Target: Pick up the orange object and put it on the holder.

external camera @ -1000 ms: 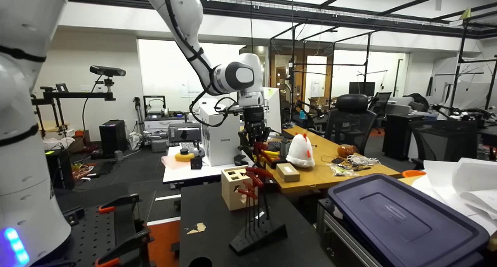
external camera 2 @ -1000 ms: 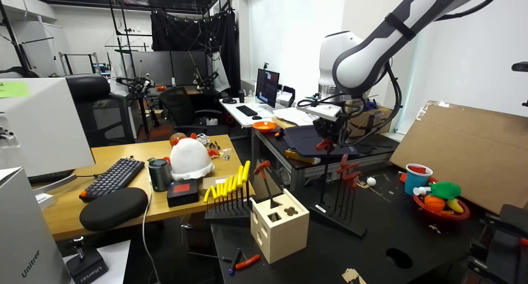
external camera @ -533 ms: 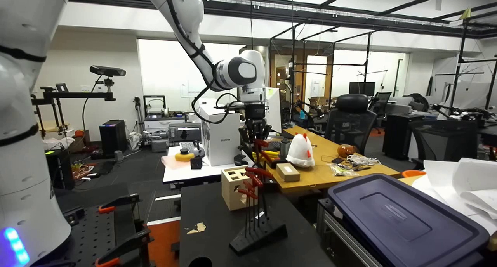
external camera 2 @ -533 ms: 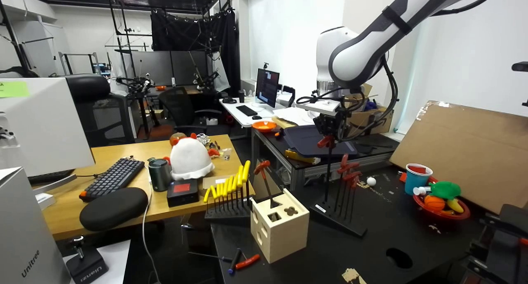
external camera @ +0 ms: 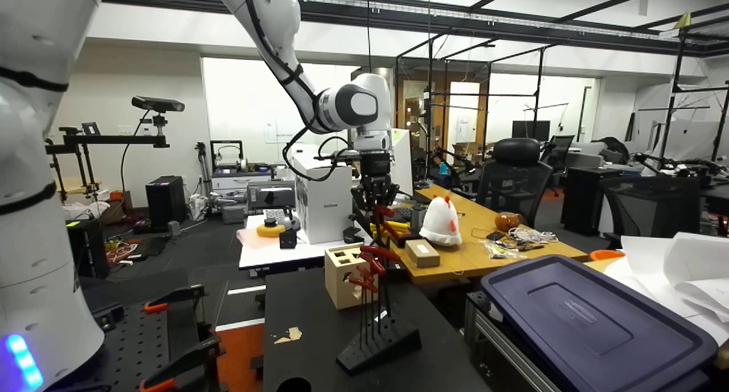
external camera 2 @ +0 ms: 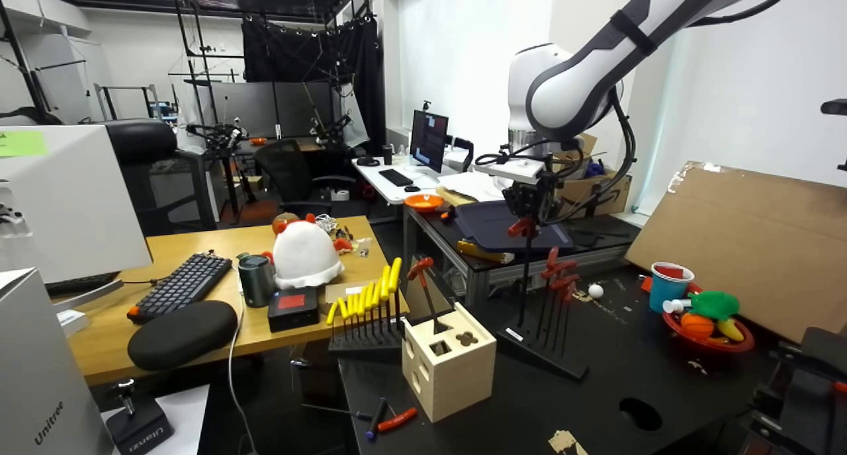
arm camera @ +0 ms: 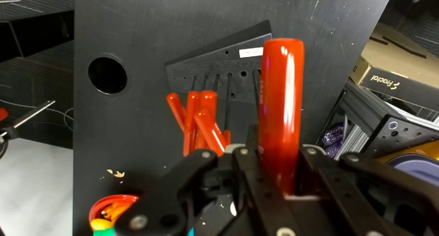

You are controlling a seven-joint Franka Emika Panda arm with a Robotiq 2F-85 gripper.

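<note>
My gripper [arm camera: 278, 150] is shut on the orange object [arm camera: 281, 98], a red-orange handled key with a long dark shaft. It shows in both exterior views, its handle [external camera 2: 523, 228] up under the fingers and its shaft nearly vertical. The shaft's foot meets the holder, the slanted black stand [external camera 2: 549, 359]; whether it sits in a hole I cannot tell. Several similar red-handled keys [arm camera: 205, 122] stand in that black stand, left of the held handle in the wrist view. A pale wooden block with cut-out holes is beside the stand, with another red-handled key [external camera 2: 420, 267] leaning in its top.
A rack of yellow-handled keys [external camera 2: 370, 293] stands behind the wooden block. Loose tools [external camera 2: 397, 418] lie at the table's front edge. A red bowl of toys [external camera 2: 708, 339] and a blue cup [external camera 2: 668, 286] are farther along. The tabletop has a round hole [arm camera: 108, 74].
Between one second and half a second ago my gripper rose slightly and straightened, with the orange object still in it. Since then it has barely shifted. The wooden block and black stand have not moved.
</note>
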